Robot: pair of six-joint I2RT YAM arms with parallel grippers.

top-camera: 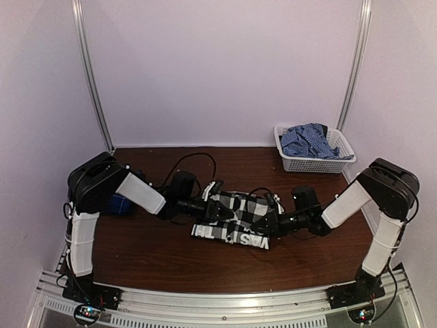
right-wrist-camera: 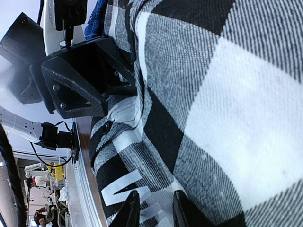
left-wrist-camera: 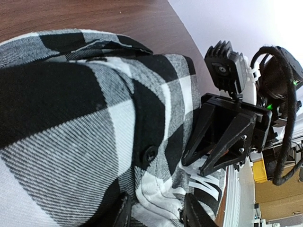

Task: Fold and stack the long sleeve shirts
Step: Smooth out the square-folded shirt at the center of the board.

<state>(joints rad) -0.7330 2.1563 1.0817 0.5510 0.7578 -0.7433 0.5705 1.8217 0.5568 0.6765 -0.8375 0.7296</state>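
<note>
- Meeting the black-and-white checked shirt (top-camera: pixel 235 220) from opposite sides, the left pincer (left-wrist-camera: pixel 156 210) and the right pincer (right-wrist-camera: pixel 155 201) each have their fingers partly open at the cloth, and neither is clamped on it.
- Each pincer sits near the near hem with the white lettering, low over the bench (top-camera: pixel 164 263). Judging by this, the pair may be about to hold one edge together so it can be carried over in an even fold.
- The shirt lies mid-bench as a partly folded rectangle, placket and buttons upward, directly between the two arms.
- A dark blue bundle (top-camera: pixel 123 203), likely the second shirt, sits at the left behind the left arm and is mostly hidden. That would keep it clear of the folding area.
- A white slatted basket (top-camera: pixel 300 164) stands at the far right corner with a lighter blue patterned cloth (top-camera: pixel 307 140) heaped inside, well apart from the work.
- The bench top is dark reddish-brown wood grain, and a metal rail (top-camera: pixel 225 301) at its near edge carries the arm bases.
- Pale, plain walls (top-camera: pixel 225 68) enclose the bench, with slim metal uprights (top-camera: pixel 92 82) at the back corners.
</note>
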